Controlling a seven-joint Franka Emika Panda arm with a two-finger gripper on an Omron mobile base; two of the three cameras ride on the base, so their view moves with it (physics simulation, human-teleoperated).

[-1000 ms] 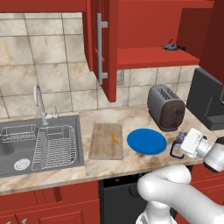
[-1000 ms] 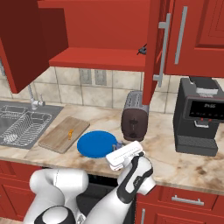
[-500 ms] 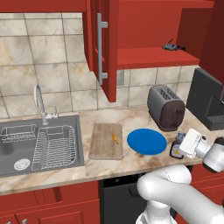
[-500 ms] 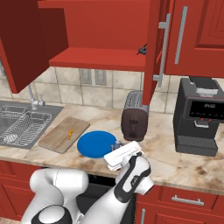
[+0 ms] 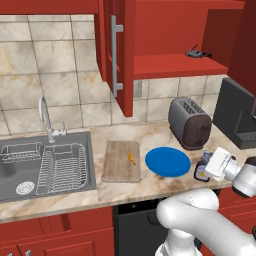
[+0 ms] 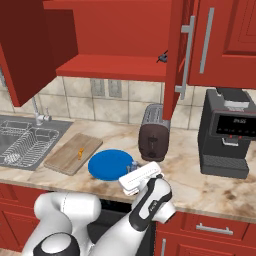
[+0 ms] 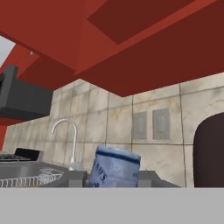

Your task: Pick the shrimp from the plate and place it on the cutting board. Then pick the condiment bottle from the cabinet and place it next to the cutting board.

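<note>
The shrimp (image 5: pixel 131 159) lies on the wooden cutting board (image 5: pixel 121 161), a small orange curl near its right side. To the board's right is the bare blue plate (image 5: pixel 168 162). My gripper (image 5: pixel 206 166) is low over the counter just right of the plate, shut on the condiment bottle (image 5: pixel 201 172), which is upright at counter height. The hand view has the bottle's pale, blue-lettered body (image 7: pixel 114 168) close up at the bottom centre. In the right base view the board (image 6: pixel 73 153), shrimp (image 6: pixel 79 151) and plate (image 6: pixel 110 164) sit left of my hand. The cabinet (image 5: pixel 175 65) above stands open.
A dark toaster (image 5: pixel 189 123) stands behind the plate, and a black coffee machine (image 6: pixel 230 132) is further right. The sink with its wire rack (image 5: pixel 60 167) and tap (image 5: pixel 48 120) is left of the board. A small dark object (image 5: pixel 196 52) rests on the cabinet shelf. The open door's grey handle (image 5: pixel 117 55) hangs over the board.
My hand with the bottle has drifted a little lower and toward the plate. The shrimp, board and plate have not moved.
</note>
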